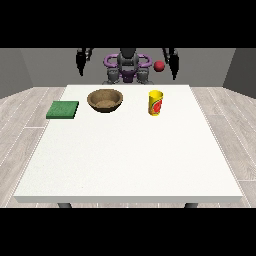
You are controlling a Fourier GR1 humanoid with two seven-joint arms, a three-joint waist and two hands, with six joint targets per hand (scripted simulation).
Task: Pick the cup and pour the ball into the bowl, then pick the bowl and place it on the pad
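Yellow cup (pixel 155 102) with red mark, upright right of brown bowl (pixel 105 99), green pad (pixel 63 109) at left, finger state of both hands unclear

Table (pixel 125 165): a large white surface is filling most of the view, with grey plank flooring showing around it
Robot (pixel 128 67): is standing behind the far edge, small at the top, arms raised to either side
Hand at the view's left (pixel 81 61): is hanging dark above the far edge, well apart from everything on the table
Hand at the view's right (pixel 173 62): is hanging likewise, just beside a red ball (pixel 159 66) that is showing in the air
Bowl (pixel 105 100): brown, is sitting upright near the far edge
Cup (pixel 155 102): yellow with a red mark, is standing upright to the right of the bowl, apart from it
Pad (pixel 63 109): green, is lying flat at the table's left edge
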